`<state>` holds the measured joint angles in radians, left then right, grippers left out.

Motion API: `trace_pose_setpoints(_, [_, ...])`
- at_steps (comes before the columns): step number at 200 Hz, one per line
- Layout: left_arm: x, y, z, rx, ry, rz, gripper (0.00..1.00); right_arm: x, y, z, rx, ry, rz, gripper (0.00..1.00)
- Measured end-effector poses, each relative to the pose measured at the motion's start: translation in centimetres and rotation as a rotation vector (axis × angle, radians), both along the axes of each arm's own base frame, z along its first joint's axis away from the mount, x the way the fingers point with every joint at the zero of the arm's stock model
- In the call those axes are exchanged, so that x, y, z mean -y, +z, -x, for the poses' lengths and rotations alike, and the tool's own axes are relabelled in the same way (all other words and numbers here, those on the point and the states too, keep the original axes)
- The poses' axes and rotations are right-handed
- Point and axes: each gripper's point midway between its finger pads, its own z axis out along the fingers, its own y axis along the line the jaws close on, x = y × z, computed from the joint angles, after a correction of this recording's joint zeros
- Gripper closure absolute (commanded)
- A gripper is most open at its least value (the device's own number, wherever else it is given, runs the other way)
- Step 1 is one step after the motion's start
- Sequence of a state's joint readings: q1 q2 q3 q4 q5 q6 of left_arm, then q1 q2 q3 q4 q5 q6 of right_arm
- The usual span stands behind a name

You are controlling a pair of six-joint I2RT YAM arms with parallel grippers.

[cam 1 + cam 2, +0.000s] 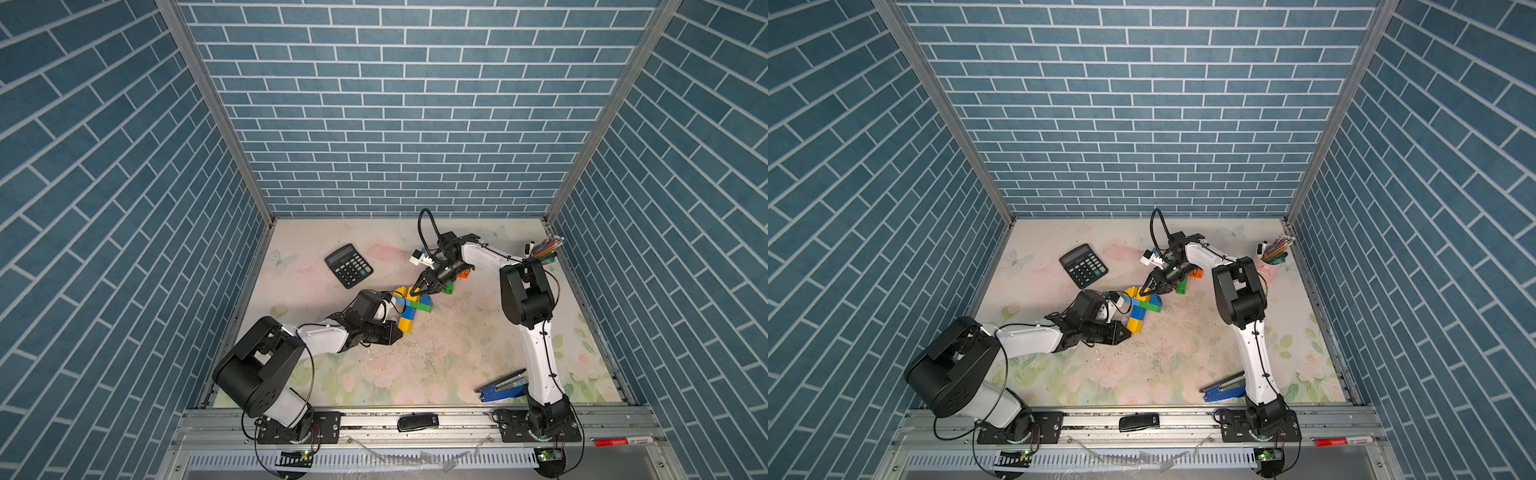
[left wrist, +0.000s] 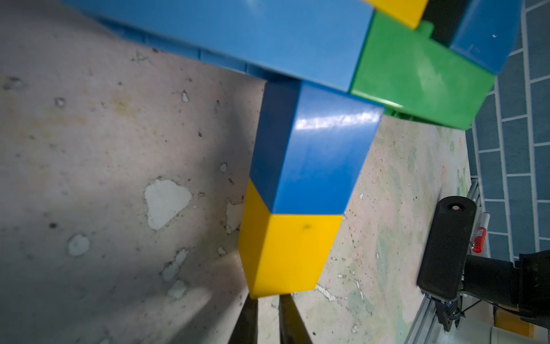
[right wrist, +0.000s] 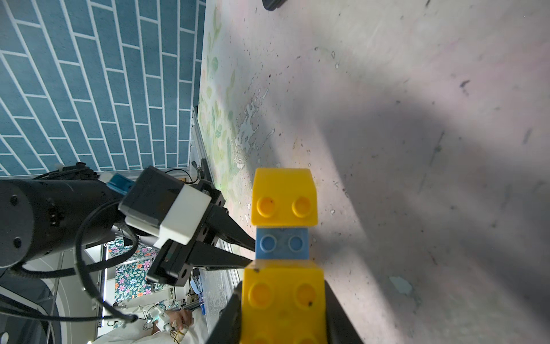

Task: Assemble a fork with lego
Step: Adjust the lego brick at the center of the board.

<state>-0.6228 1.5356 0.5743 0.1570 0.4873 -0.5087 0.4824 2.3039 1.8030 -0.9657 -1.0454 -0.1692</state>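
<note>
Both pressed together: right gripper [image 3: 284, 321] pinching the yellow brick [image 3: 282, 286], left gripper [image 2: 269, 309] at the blue-and-yellow column [image 2: 312, 160] (hold unclear); I'd push squarely.

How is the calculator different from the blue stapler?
The calculator is black with keys; the stapler is blue. The calculator lies far back, out in the open; the stapler lies at the front, partly hidden by the right arm. Both rest on the flowery table.

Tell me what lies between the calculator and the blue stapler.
In a top view, the lego assembly lies between the calculator and the stapler. Beyond it toward the stapler there is only worn floral mat.
</note>
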Motion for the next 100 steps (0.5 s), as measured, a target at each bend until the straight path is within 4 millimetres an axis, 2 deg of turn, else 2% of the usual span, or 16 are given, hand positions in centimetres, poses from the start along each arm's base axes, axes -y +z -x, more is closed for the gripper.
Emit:
trace_pose_setpoints(41, [0.1, -0.1, 0.0, -0.008, -0.001, -0.01, 0.82, 0.2, 0.1, 0.3, 0.024, 0.001, -0.002, 0.78])
trace_pose_setpoints(72, [0.1, -0.3, 0.0, -0.017, -0.001, -0.014, 0.77, 0.3, 0.3, 0.4, 0.041, -0.01, -0.007, 0.68])
trace_pose_setpoints(80, [0.1, -0.3, 0.0, -0.017, 0.0, -0.014, 0.76, 0.2, 0.3, 0.3, 0.043, -0.017, -0.005, 0.63])
trace_pose_setpoints(86, [0.1, -0.3, 0.0, -0.016, 0.0, -0.012, 0.76, 0.2, 0.3, 0.2, 0.046, -0.024, -0.002, 0.44])
trace_pose_setpoints(88, [0.2, -0.3, 0.0, -0.015, 0.0, -0.012, 0.76, 0.2, 0.3, 0.1, 0.044, -0.027, 0.001, 0.4])
trace_pose_setpoints(100, [0.2, -0.1, -0.1, -0.008, 0.0, -0.007, 0.75, 0.3, -0.1, -0.6, 0.072, -0.044, 0.019, 0.31])
